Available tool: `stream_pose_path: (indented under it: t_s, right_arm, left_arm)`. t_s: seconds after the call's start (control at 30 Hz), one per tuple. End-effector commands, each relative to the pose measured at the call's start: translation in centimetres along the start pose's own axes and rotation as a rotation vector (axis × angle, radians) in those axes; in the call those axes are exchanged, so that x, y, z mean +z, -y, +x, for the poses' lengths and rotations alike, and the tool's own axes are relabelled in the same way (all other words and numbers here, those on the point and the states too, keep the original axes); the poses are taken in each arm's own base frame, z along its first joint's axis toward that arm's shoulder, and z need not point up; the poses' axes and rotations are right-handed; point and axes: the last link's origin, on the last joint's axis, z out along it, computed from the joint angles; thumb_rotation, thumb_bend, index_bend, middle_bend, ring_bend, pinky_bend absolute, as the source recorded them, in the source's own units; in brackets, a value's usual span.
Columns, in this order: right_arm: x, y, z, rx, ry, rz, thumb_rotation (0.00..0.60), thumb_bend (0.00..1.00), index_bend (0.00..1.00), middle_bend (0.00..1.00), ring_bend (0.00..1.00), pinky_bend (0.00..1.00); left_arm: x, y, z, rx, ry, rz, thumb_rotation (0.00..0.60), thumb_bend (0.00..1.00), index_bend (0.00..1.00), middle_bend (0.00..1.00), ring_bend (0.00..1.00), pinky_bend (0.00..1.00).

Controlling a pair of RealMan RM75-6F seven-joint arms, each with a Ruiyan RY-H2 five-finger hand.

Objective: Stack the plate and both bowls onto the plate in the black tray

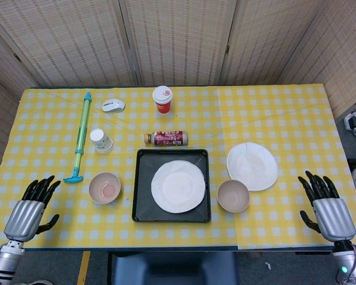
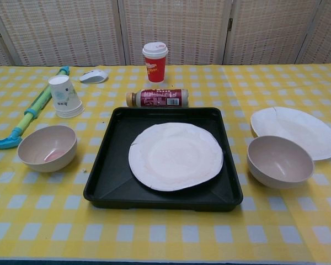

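Note:
A black tray (image 1: 142,155) (image 2: 111,144) lies at the table's front centre with a white plate (image 1: 178,186) (image 2: 175,155) in it. A second white plate (image 1: 252,165) (image 2: 298,131) rests on the cloth to the tray's right. One beige bowl (image 1: 233,196) (image 2: 279,161) stands just right of the tray, touching that plate's near edge. Another beige bowl (image 1: 104,187) (image 2: 47,147) stands left of the tray. My left hand (image 1: 32,206) hovers at the front left corner, empty, fingers spread. At the front right, my right hand (image 1: 324,203) is likewise empty and spread. Neither hand shows in the chest view.
Behind the tray lies a bottle on its side (image 1: 167,138) (image 2: 157,97). A red cup (image 1: 162,99) (image 2: 155,61), a white mouse (image 1: 113,105) (image 2: 94,76), an upturned paper cup (image 1: 101,141) (image 2: 64,96) and a green-blue water pump toy (image 1: 81,135) (image 2: 30,113) sit at the back and left.

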Motion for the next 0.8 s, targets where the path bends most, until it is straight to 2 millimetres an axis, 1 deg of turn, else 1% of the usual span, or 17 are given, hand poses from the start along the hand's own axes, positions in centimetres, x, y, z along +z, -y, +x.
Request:
stream_pose_path:
  t_s: [0.03,0.1,0.2,0.27,0.37,0.5,0.57,0.63,0.8]
  right_arm:
    - [0.1,0.0,-0.1,0.001,0.008,0.002,0.6,0.38,0.0,0.0,0.0,0.0]
    - [0.2,-0.1,-0.1,-0.009,0.008,0.004,0.6,0.38,0.0,0.0,0.0,0.0]
    - [1.0,0.1,-0.7,-0.018,0.024,0.025,0.6,0.38,0.01,0.0,0.0,0.0]
    - [2.1,0.2,-1.4,0.004,0.072,0.044,0.6,0.38,0.05,0.0,0.0,0.0]
    - [4.2,0.2,-2.1,0.027,0.095,0.077,0.6,0.38,0.19,0.0,0.0,0.0]
    - [6.8,0.4,-3.8,-0.024,0.089,0.117,0.6,0.38,0.35,0.0,0.0,0.0]
    - [7.8,0.5,-4.6,-0.047,0.077,0.119,0.6,0.38,0.41,0.0,0.0,0.0]
    - [8.9,0.7,-5.4,-0.059,0.073,0.121,0.6,0.38,0.45,0.0,0.0,0.0]
    - [11.0,1.6,-7.3,-0.05,0.081,0.136,0.6,0.38,0.47,0.02,0.0,0.0]
  left_arm:
    - [0.1,0.0,-0.1,0.0,0.004,0.0,0.6,0.36,0.07,0.01,0.0,0.01]
    - [0.1,0.0,-0.1,0.0,0.009,0.001,0.6,0.36,0.07,0.01,0.0,0.01]
    - [0.1,0.1,-0.2,-0.003,0.014,-0.001,0.6,0.36,0.07,0.01,0.0,0.01]
    - [0.1,0.1,0.0,-0.006,0.009,0.0,0.6,0.36,0.07,0.01,0.0,0.01]
    - [0.0,0.3,0.2,-0.018,0.001,0.004,0.6,0.36,0.06,0.01,0.0,0.01]
    - [-0.1,0.7,0.4,-0.021,-0.005,0.017,0.6,0.36,0.05,0.01,0.0,0.01]
    - [-0.2,0.9,0.5,-0.022,-0.003,0.026,0.6,0.36,0.05,0.01,0.0,0.01]
    - [-0.3,1.1,0.6,-0.023,-0.006,0.034,0.6,0.36,0.05,0.01,0.0,0.01]
    - [-0.5,1.2,0.9,-0.024,-0.028,0.039,0.6,0.36,0.03,0.01,0.0,0.01]
